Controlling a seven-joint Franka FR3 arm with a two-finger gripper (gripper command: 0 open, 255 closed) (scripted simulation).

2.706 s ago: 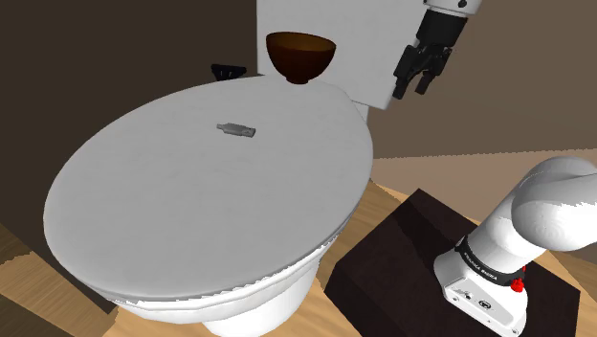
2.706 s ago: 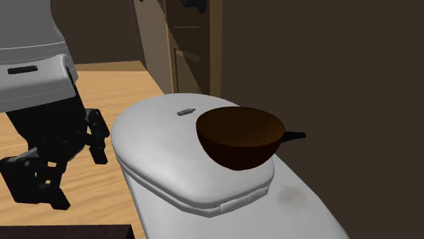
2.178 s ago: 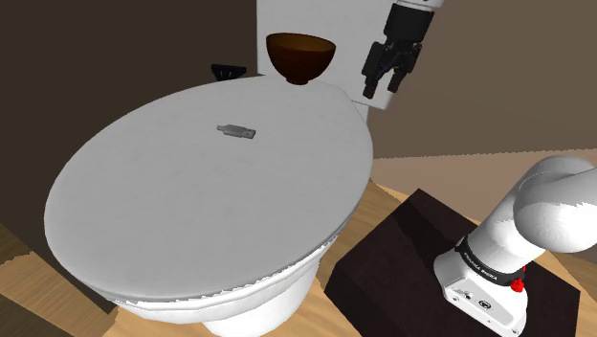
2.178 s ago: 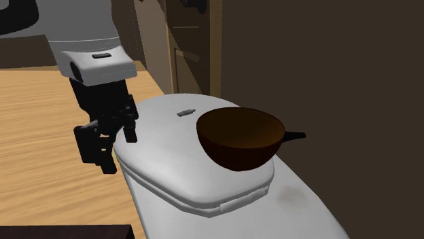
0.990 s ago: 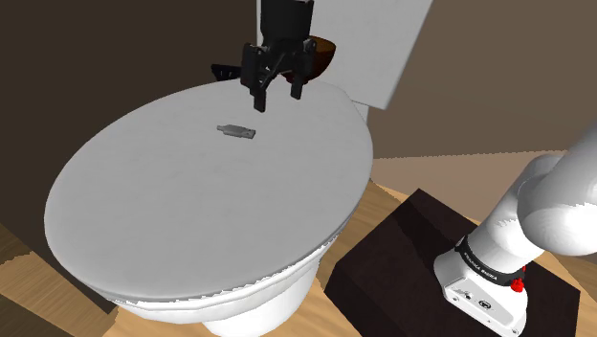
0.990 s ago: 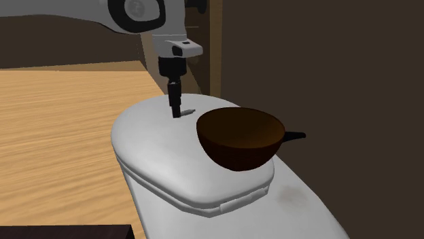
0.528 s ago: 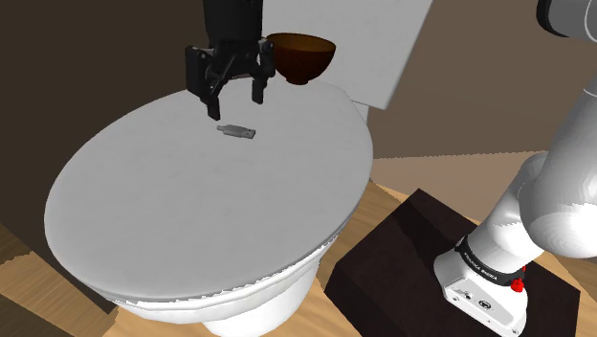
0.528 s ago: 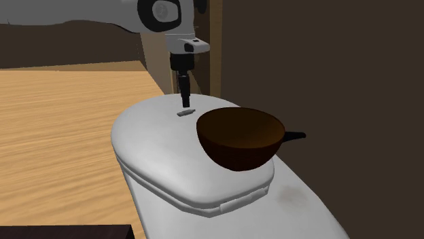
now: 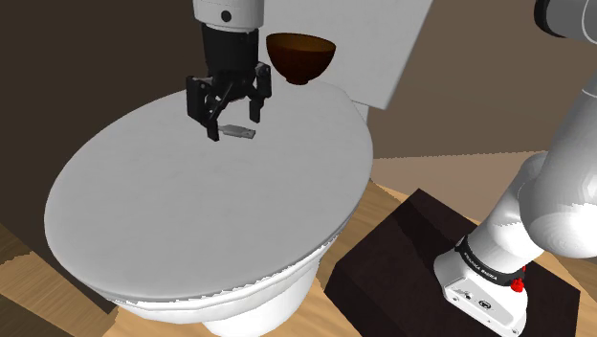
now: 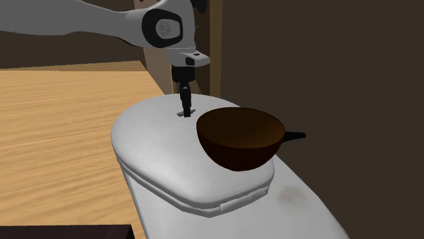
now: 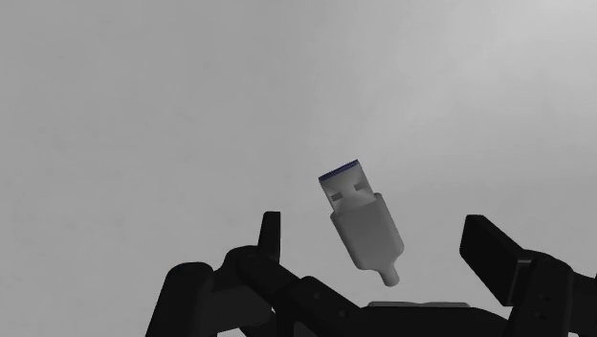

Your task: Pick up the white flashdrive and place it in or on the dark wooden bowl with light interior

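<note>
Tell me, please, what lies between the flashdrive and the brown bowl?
Only bare white toilet lid, as the second exterior view shows between the flashdrive and the bowl; the open gripper hangs just over the flashdrive.

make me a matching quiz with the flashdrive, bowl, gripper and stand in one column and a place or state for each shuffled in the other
Things:
1. flashdrive
2. bowl
3. gripper
4. stand

Place or state:
a. dark box at the shoulder view's lower right
b. open, fingers either side of the flashdrive, not touching it
c. lying flat on the white lid
d. upright, dark brown

Pairs: 1-c, 2-d, 3-b, 4-a
</note>
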